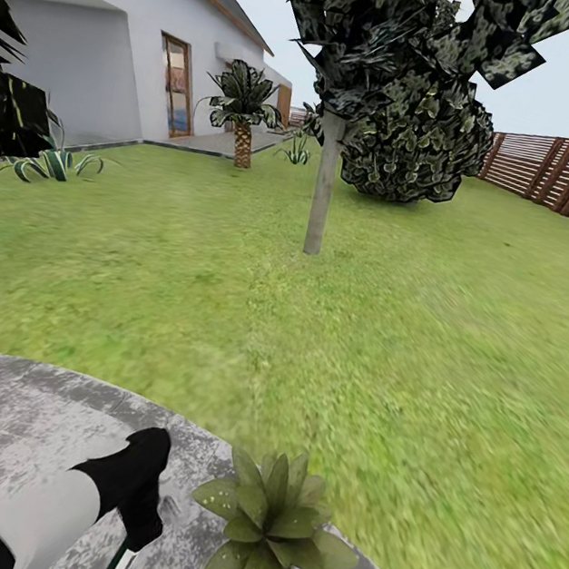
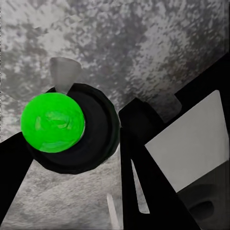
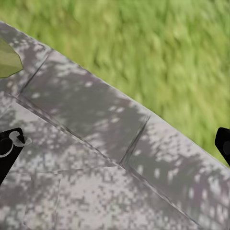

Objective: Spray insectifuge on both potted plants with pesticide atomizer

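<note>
Atomizer bottle (image 2: 52, 123) sits clamped between the left gripper's (image 2: 72, 139) dark fingers (image 2: 143, 158) in the left wrist view, seen end-on as a bright green disc ringed in black, with its pale trigger head (image 2: 64, 72) jutting toward the mottled grey patio (image 2: 143, 43). From the head camera just a sliver of the bottle (image 1: 119, 566) pokes below the left gripper (image 1: 137, 518), just beside one potted plant (image 1: 269, 526), a speckled rosette standing on the patio's edge (image 1: 17, 408). The right wrist camera catches one leaf tip (image 3: 8, 58), the patio's curved rim against the lawn (image 3: 158, 43), and the right gripper's fingertips (image 3: 223, 143) spread wide with nothing between them. Farther off stand a slim tree trunk (image 1: 323, 185), a palm (image 1: 245, 108), the house (image 1: 102, 44) and the slat fence (image 1: 568, 173).
</note>
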`<state>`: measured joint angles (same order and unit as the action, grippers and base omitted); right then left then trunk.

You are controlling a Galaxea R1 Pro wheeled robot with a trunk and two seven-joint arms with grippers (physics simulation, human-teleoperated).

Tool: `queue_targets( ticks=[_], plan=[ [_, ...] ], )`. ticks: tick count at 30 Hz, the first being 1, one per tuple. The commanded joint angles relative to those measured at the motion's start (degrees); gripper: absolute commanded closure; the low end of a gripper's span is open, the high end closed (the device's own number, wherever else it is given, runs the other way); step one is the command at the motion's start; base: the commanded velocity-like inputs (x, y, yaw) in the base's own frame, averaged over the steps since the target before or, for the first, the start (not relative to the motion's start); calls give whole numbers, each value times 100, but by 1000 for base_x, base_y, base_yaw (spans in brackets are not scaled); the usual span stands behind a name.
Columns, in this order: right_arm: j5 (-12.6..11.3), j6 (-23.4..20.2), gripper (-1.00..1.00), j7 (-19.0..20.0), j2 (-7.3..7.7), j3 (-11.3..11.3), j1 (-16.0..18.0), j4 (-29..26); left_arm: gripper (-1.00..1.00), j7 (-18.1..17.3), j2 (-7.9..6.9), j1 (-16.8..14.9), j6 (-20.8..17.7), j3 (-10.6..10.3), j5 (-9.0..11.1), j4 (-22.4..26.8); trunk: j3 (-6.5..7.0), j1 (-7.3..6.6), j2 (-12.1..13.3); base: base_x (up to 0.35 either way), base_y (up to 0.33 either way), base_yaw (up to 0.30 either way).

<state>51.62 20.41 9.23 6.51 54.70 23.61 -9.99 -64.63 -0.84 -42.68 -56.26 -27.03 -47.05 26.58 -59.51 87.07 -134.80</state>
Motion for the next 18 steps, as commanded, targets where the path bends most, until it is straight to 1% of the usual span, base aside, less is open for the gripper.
queue_targets(
  ticks=[1, 5, 8, 9, 15, 16, 18],
  plan=[
    [15, 16, -100, 44, -1, 49, 3, -3, 100, -72, 5, -25, -43, -14, -49, 36, -5, -1, -2, 0, 0, 0],
    [15, 16, -100, 44, -1, 49, 3, 0, 100, -83, 43, -111, -52, 85, -50, 63, -5, -1, -2, 0, 0, 0],
    [15, 16, -100, 44, -4, 49, 3, 2, 100, -84, 64, -380, -66, 107, -45, 66, -5, -1, -2, 0, 0, 0],
    [15, 16, -100, 44, -6, 49, 3, 1, 100, -83, 61, -424, -63, 109, -46, 67, -5, -1, -2, 0, 0, 0],
    [9, 16, -100, 44, -9, 49, 3, -2, 100, -15, 17, -386, -64, 153, -33, 31, -5, -1, -2, 0, 0, 0],
    [7, 16, -100, 44, -9, 49, 3, -3, 100, -15, -6, -374, -63, 219, -28, -4, -5, -1, -2, 0, 0, 0],
    [6, 16, -100, 44, -9, 49, 3, -3, 100, -14, -26, -364, -61, 274, -26, -15, -5, -1, -2, 0, 0, 0]
  ],
)
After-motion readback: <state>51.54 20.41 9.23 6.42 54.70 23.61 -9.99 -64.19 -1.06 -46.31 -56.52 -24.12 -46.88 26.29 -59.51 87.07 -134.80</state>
